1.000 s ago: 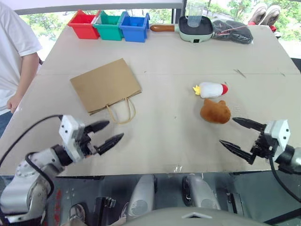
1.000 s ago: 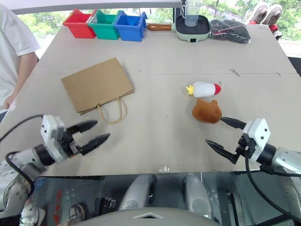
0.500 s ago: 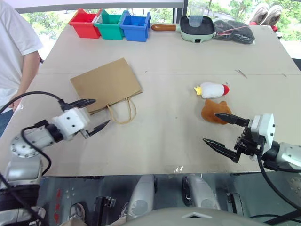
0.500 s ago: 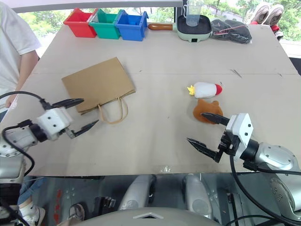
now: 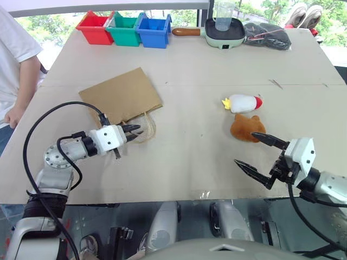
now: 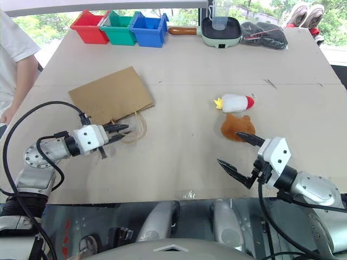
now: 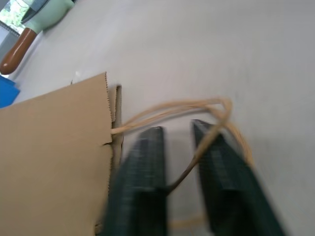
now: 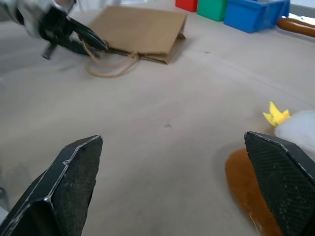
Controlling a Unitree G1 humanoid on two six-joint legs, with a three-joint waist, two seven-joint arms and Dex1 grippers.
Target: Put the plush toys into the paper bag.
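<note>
The paper bag (image 5: 119, 97) lies flat at the table's left, its looped handles (image 5: 145, 127) pointing toward me. My left gripper (image 5: 133, 130) is at those handles, partly open around a handle strand (image 7: 172, 108) that runs between its fingers (image 7: 147, 167). A white rocket plush (image 5: 244, 103) with a red tip lies at the right, and a brown furry plush (image 5: 246, 129) sits just nearer. My right gripper (image 5: 245, 148) hovers wide open just in front of the brown plush (image 8: 246, 191), with nothing between its fingers.
Red (image 5: 95, 27), green (image 5: 124, 28) and blue (image 5: 154, 30) bins stand at the back left. Beside them are a green pan (image 5: 225, 30) holding a clear cup and a black bundle (image 5: 268, 33). A person in a white shirt (image 5: 16, 65) stands at the table's left edge.
My left gripper moved forward and to the right to the bag's handles, rolled, and went from wide open to partly open around a handle. My right gripper stayed open by the brown plush.
</note>
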